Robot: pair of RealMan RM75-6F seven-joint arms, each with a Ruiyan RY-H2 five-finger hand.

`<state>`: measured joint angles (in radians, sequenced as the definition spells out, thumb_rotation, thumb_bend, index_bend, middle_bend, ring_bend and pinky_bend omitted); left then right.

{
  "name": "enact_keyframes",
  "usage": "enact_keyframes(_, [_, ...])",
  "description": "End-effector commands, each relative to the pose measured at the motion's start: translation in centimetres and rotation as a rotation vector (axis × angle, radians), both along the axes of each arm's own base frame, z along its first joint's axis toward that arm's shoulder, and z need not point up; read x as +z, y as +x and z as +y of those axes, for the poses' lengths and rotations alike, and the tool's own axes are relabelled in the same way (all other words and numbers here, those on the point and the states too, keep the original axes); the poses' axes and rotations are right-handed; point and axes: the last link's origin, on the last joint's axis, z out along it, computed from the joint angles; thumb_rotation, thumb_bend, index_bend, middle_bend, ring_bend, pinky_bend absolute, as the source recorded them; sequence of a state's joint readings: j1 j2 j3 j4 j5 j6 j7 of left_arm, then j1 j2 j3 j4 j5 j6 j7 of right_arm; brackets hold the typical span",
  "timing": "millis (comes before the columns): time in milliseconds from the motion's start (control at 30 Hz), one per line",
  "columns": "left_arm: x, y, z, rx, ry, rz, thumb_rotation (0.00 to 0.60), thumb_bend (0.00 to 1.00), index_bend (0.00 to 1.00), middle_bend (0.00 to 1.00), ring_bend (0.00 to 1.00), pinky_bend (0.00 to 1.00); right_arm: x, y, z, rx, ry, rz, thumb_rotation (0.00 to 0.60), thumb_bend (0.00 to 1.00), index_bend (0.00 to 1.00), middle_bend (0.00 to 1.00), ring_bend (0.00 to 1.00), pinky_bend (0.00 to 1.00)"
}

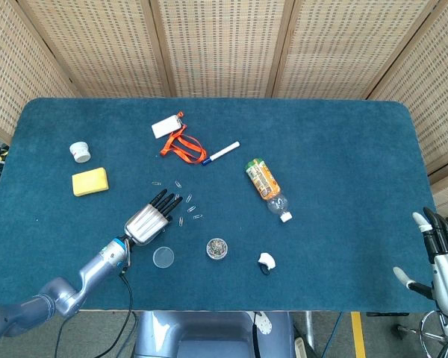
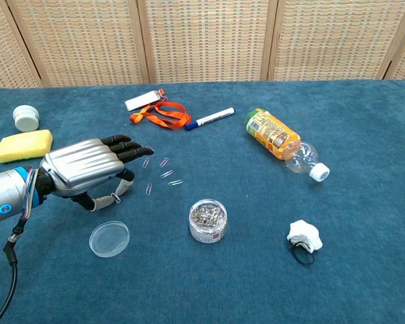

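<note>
My left hand (image 1: 151, 218) lies low over the blue table cloth, its dark fingers stretched out above several loose paper clips (image 1: 187, 206). In the chest view the left hand (image 2: 84, 169) has one paper clip (image 2: 115, 198) pinched between its thumb and finger tips. A clear lid (image 2: 109, 238) lies just in front of the hand. A small clear jar of clips (image 2: 208, 219) stands to its right. My right hand (image 1: 440, 257) hangs past the table's right edge with fingers spread, holding nothing.
An orange-labelled bottle (image 2: 280, 140) lies on its side at centre right. A marker (image 2: 210, 119) and an orange lanyard with a white badge (image 2: 160, 113) lie further back. A yellow sponge (image 2: 23, 146) and a small white pot (image 2: 25, 118) are at far left. A white clip-like piece (image 2: 304, 235) lies near the front.
</note>
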<state>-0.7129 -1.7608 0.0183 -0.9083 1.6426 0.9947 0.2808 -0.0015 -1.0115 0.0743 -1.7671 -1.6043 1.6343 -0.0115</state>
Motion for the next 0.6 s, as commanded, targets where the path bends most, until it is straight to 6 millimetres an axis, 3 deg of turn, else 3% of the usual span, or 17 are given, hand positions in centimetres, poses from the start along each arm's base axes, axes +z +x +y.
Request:
enact_keyframes(33, [-0.15, -0.28, -0.09, 0.001, -0.002, -0.001, 0.6, 0.35, 0.59, 0.0, 0.0, 0.0, -0.02, 0.02, 0.01, 0.001, 0.003, -0.001, 0.6, 0.0, 0.0, 0.0, 0.0, 0.0])
enact_keyframes(200, [-0.26, -0.46, -0.11, 0.005, -0.007, -0.001, 0.6, 0.34, 0.61, 0.0, 0.0, 0.0, -0.03, 0.03, 0.02, 0.001, 0.003, 0.0, 0.6, 0.0, 0.0, 0.0, 0.0, 0.0])
enact_keyframes(433, [0.0, -0.61, -0.07, 0.014, -0.009, -0.008, 0.6, 0.39, 0.77, 0.0, 0.0, 0.0, -0.02, 0.08, 0.04, 0.003, 0.002, 0.0, 0.6, 0.0, 0.0, 0.0, 0.0, 0.0])
enact_keyframes(600, [0.58, -0.67, 0.09, 0.016, -0.002, -0.014, 0.6, 0.41, 0.82, 0.0, 0.0, 0.0, -0.04, 0.1, 0.05, 0.004, 0.004, -0.001, 0.6, 0.0, 0.0, 0.0, 0.0, 0.0])
